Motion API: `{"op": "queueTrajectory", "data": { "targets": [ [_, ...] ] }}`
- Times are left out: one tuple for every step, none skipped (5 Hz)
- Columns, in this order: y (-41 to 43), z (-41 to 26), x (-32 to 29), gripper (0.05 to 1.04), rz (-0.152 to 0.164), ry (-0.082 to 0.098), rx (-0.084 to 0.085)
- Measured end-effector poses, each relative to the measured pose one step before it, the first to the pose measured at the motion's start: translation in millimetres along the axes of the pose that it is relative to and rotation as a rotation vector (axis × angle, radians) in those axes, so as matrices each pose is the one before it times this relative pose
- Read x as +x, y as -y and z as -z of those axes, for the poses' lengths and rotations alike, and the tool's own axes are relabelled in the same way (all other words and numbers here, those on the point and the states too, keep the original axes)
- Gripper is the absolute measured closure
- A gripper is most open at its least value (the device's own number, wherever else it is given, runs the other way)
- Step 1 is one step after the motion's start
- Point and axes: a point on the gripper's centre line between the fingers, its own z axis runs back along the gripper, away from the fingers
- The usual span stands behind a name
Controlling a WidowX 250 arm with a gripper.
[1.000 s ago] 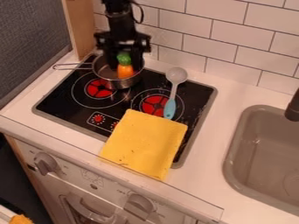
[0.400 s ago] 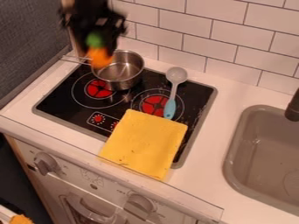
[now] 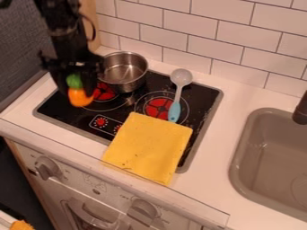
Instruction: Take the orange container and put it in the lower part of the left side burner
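Nearest the camera, the yellow cloth (image 3: 150, 148) overlaps the stovetop (image 3: 129, 102) at its front; the placement should be kept well clear of it. Next, the printed control marks (image 3: 101, 121) bound the target on the near side: the container should be set down short of them, inside the near part of the left burner (image 3: 103, 93). The gripper (image 3: 76, 90) is clamped on the orange container (image 3: 80, 97), which appears to be held above the left edge of that burner. Recommended: shift slightly inboard, bring the base level, lower gently until it bears on the glass, then part the fingers evenly and lift straight up. An early release could let it topple or roll. Beyond, the metal pot (image 3: 124, 74) stands close behind, so the wrist should not drift that way. Condition of the item: rounded, bright orange body, apparently smooth; above it, a narrower green top between the dark fingers. The top sits left of the body in view, suggesting a slight lean. Contents, if any, cannot be determined.
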Motion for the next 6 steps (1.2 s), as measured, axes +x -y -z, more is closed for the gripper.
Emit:
{"op": "queueTrajectory", "data": {
  "targets": [
    [-1.66, 16.15, -3.26, 0.441, 0.0027, -0.038, 0.0025],
    [-3.44, 9.24, -0.62, 0.358, 0.0029, -0.0201, 0.0242],
    [5.18, 4.75, -3.53, 0.1, 0.0245, -0.0178, 0.0075],
    [1.36, -11.19, 0.71, 0.076, -0.011, 0.0205, -0.0109],
    [3.11, -37.1, 4.39, 0.081, -0.0002, 0.0621, -0.0233],
    [1.7, -18.55, 6.34, 0.084, 0.0265, 0.0359, -0.0062]
  ]
}}
